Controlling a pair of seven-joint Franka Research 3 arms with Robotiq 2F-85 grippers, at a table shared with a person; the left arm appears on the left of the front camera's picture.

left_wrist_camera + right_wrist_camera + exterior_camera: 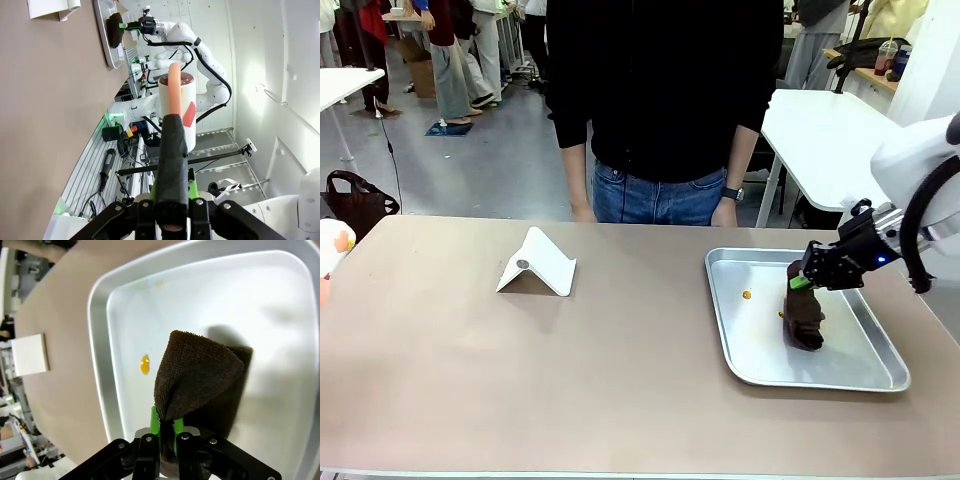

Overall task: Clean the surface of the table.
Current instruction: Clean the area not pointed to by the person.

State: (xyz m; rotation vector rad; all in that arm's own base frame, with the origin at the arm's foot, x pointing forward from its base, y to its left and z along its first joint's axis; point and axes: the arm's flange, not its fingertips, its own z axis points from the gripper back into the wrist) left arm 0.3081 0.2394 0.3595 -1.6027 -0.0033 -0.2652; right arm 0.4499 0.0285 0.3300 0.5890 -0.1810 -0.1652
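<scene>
The table (620,380) has a matte brownish-beige top. On its right side lies a silver tray (760,345), where a dark brown cloth (806,318) stands bunched. My right gripper (801,284) is shut on the cloth's top edge. In the right wrist view the green-padded fingers pinch the cloth (200,375) at my right gripper (166,422), above the tray (125,315). A small orange bit (144,364) lies on the tray floor beside the cloth. My left gripper (172,122) is off the table's left end, shut on a black handle (175,100) with a pink strip.
A white folded stand (536,263) sits left of the middle of the table. A person (660,100) stands at the far edge with hands hanging near it. A glossy white table (825,135) is behind the tray and a dark bag (358,200) is at the far left.
</scene>
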